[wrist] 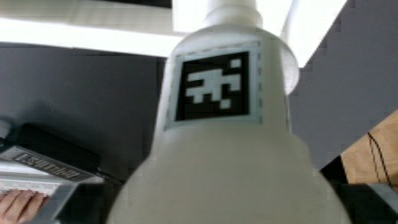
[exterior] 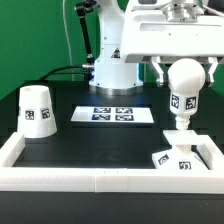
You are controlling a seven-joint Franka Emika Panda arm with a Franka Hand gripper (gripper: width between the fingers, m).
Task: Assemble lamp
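Note:
My gripper (exterior: 184,74) is shut on the ball top of the white bulb (exterior: 183,96), which hangs upright with a square tag on its side. The bulb's narrow stem is just above the low sloped base (exterior: 176,156) at the exterior view's front right; I cannot tell whether they touch. In the wrist view the bulb (wrist: 222,130) fills the middle of the frame, between the dark fingertips at the bottom. The white cone shade (exterior: 37,108) stands at the exterior view's left on the black table.
The marker board (exterior: 113,114) lies flat mid-table in front of the arm's pedestal (exterior: 116,68). A white raised rail (exterior: 100,178) borders the table's front and sides. Cables trail at the back left.

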